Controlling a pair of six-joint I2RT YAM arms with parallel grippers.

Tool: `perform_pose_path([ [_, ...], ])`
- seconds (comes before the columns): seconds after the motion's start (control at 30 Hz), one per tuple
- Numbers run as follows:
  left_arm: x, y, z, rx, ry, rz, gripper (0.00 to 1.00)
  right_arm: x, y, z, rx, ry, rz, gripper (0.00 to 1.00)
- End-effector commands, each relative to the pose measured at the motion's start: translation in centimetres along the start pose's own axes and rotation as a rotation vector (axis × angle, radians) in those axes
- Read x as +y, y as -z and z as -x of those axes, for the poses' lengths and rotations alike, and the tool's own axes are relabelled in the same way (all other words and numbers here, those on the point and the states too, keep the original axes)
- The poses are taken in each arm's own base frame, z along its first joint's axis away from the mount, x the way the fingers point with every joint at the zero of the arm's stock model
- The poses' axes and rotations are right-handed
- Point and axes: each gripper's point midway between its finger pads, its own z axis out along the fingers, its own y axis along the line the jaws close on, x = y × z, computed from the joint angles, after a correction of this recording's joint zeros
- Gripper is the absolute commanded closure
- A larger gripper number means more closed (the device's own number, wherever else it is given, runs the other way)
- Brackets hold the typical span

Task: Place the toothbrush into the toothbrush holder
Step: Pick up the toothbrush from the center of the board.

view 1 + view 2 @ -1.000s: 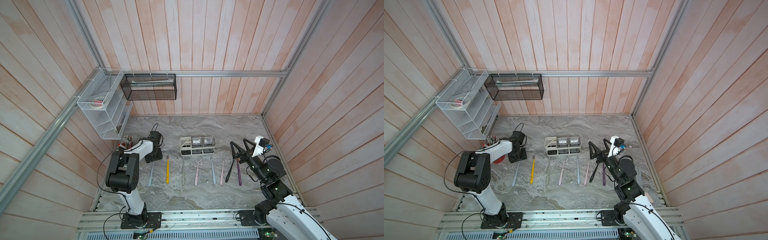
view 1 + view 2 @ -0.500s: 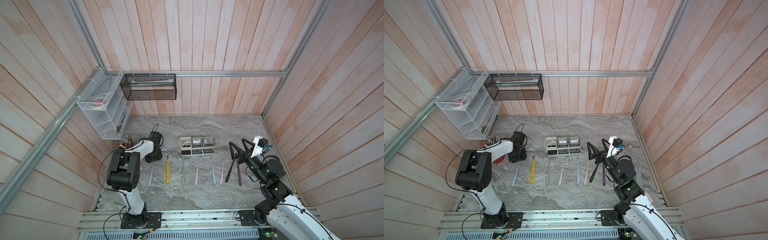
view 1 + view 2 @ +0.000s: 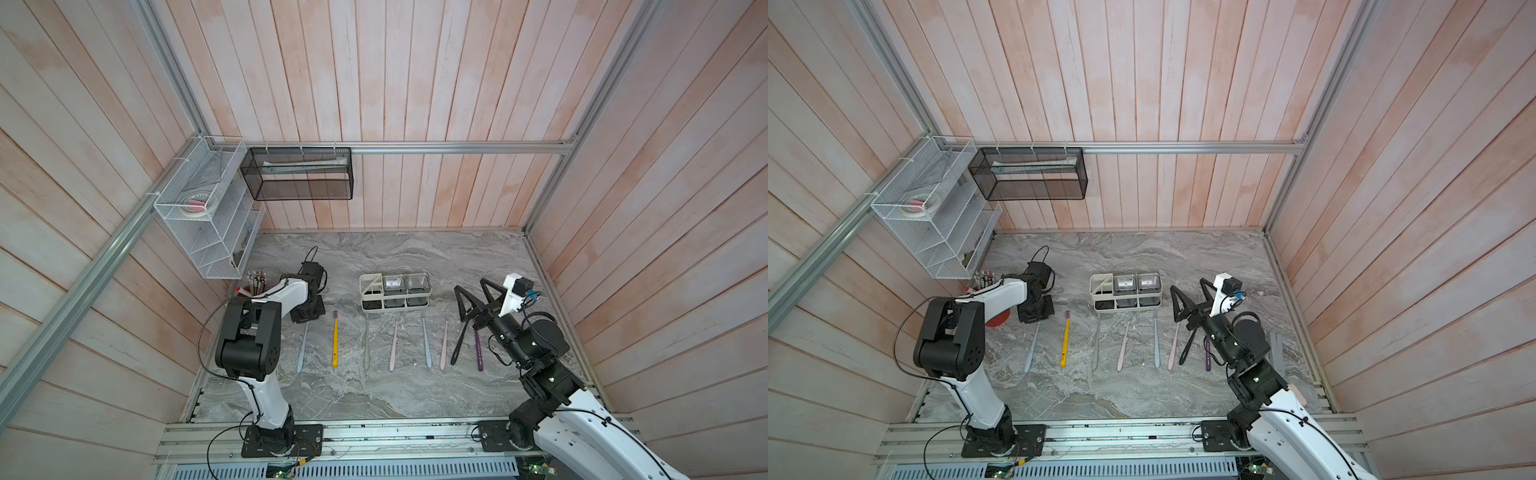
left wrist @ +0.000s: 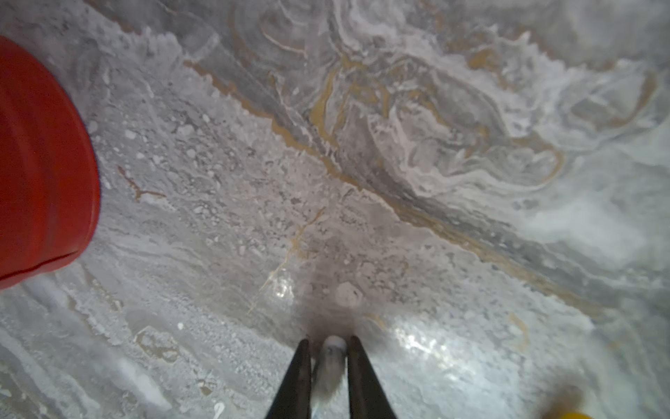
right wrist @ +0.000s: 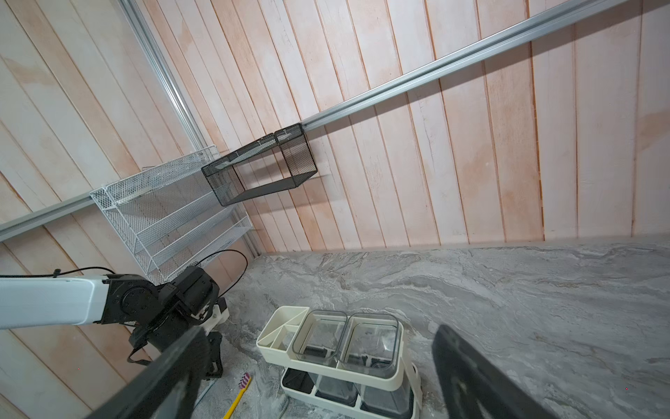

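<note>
On the marble table (image 3: 374, 395), left gripper (image 4: 328, 346) pinched on the head of the light-blue toothbrush (image 3: 302, 351), red cup (image 4: 40, 163) just beside, yellow toothbrush (image 3: 335, 340) lying between it and the toothbrush holder (image 3: 371, 286) — right gripper (image 3: 470, 286) spread wide, raised near the holder's clear-cup end.

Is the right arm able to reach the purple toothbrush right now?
Likely yes: the right gripper hangs open near the purple toothbrush, nothing lying on it; the black toothbrush lies close beside.
</note>
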Motion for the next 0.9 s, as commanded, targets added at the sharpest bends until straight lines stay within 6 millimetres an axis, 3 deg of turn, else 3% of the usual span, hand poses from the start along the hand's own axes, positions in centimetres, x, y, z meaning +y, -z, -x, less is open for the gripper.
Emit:
perform_pose_path([
  [0.0,0.6,-1.1,-0.9,0.041,0.001,0.024,0.81,0.6,-0.1,1.1,-0.018,0.012,0.000,0.02],
  [0.23,0.6,-1.0,-0.8,0.040,0.003,0.025,0.87,0.9,-0.6,-0.2,0.024,0.004,-0.002,0.02],
  [0.43,0.7,-0.6,-0.5,0.025,0.008,0.023,1.00,1.6,-1.4,-2.8,0.094,-0.016,0.012,0.02],
  [0.53,0.9,0.3,0.1,-0.001,0.011,0.029,1.00,2.7,-2.3,-4.8,0.174,-0.017,0.032,0.02],
  [0.63,0.9,2.8,1.2,-0.078,0.018,0.025,1.00,4.8,-2.9,-6.8,0.244,-0.019,0.083,0.02],
  [0.87,-0.9,12.7,3.2,-0.324,-0.009,0.003,1.00,11.0,-4.1,-10.4,0.369,-0.063,0.257,0.02],
])
